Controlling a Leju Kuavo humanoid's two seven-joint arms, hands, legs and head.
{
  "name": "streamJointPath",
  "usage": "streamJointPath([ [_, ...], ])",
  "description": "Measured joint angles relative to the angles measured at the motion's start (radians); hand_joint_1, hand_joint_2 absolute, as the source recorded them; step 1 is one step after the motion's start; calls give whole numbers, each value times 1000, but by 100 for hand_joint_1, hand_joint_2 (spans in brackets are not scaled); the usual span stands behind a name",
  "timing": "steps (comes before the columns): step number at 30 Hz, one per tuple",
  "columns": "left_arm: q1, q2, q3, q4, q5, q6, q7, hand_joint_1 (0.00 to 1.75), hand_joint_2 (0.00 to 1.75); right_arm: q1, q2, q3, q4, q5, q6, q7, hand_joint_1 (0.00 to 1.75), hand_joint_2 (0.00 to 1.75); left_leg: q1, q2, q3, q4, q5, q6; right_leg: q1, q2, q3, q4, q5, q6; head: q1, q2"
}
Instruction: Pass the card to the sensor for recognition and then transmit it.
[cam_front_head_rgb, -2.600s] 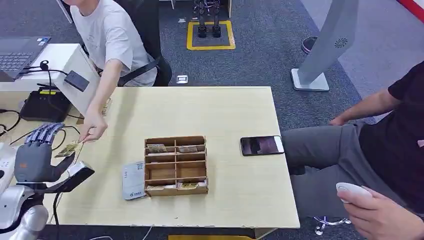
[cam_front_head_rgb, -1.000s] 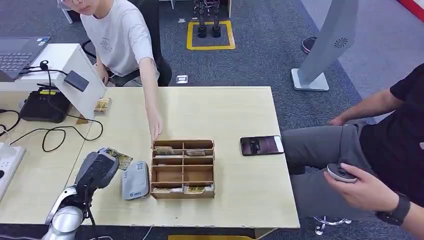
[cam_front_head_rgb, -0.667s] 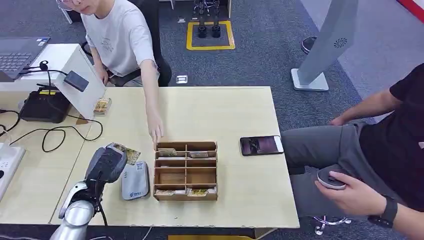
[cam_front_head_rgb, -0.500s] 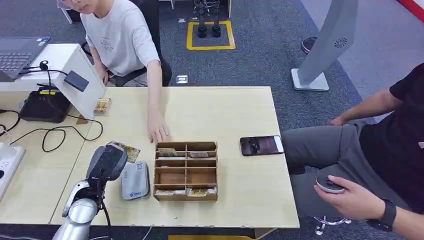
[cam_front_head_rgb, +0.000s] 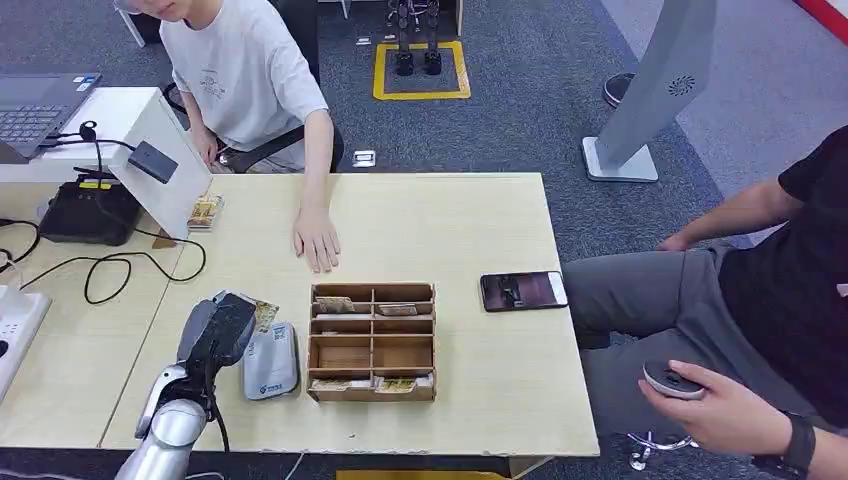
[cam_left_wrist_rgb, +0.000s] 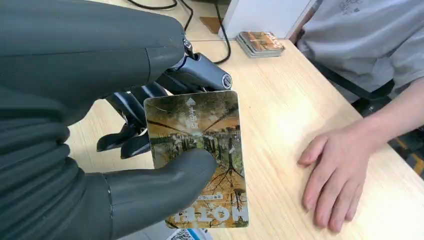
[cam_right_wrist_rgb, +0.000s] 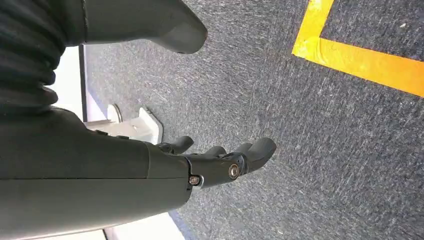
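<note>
Left wrist view: my left hand pinches the hotel card between thumb and fingers, above the worktop just left of the card reader. My right hand hangs over carpet, fingers apart, holding nothing.

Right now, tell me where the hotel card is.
The hotel card is pinched in the left hand, held over the table's left part, just above the grey card reader and left of the wooden organizer.
</note>
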Motion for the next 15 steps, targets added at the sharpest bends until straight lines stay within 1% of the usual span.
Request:
streamJointPath([
  [9, 0, 7, 0, 20, -2, -3, -4, 175, 175, 1, 0, -6, 0, 0, 0, -3, 0, 175, 0, 0, 0, 0, 0, 0, 0, 0, 0, 0, 0, 0, 0, 0],
  [10, 0, 22, 2, 15, 31, -45, -12, 175, 175, 1, 0, -7, 0, -2, 1, -6, 0, 175, 0, 0, 0, 0, 0, 0, 0, 0, 0, 0, 0, 0, 0, 0],
  [15, 10, 55, 18, -23, 56, -110, -11, 175, 175, 5, 0, -8, 0, -3, 4, -6, 0, 175, 0, 0, 0, 0, 0, 0, 0, 0, 0, 0, 0, 0, 0, 0],
])
